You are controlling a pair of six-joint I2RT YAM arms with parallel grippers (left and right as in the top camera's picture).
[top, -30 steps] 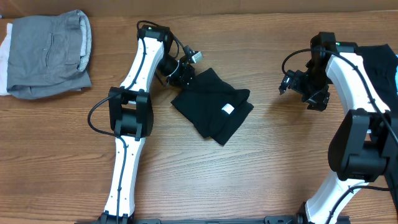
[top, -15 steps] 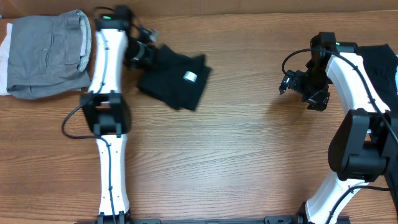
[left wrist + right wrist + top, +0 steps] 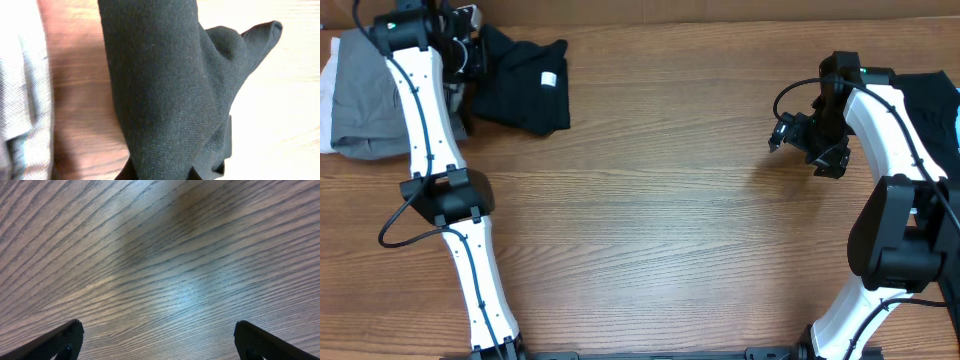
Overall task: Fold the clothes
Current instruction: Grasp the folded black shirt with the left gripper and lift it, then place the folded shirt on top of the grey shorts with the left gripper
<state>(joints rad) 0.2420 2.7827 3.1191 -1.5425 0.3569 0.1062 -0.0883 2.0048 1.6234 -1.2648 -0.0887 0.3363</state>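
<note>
Black knit fills your left wrist camera: the black garment (image 3: 170,85) runs up out of the left claw (image 3: 470,52), which is clamped on its edge (the fingers themselves are all but buried in cloth in that view). From overhead, you see it hanging from the left claw above the back left of the wooden tabletop (image 3: 650,220), a small white label (image 3: 548,80) facing up and one side gathered toward the claw.

Just to its left sits the grey garment (image 3: 360,110), folded and partly hidden behind the left arm (image 3: 425,120). A strip of its grey weave shows along the left edge of the wrist view, with bare wood between it and the black cloth. A white piece (image 3: 328,85) pokes out from under the grey fold at the frame's edge.

Your right claw (image 3: 808,140) hovers over bare wood on the right side, well apart from both garments, its fingers spread wide. The right wrist camera shows only the two dark fingertips (image 3: 65,340) in the bottom corners, with wood grain between them. A dark cloth (image 3: 932,100) lies at the right edge, behind the right arm (image 3: 895,130).
</note>
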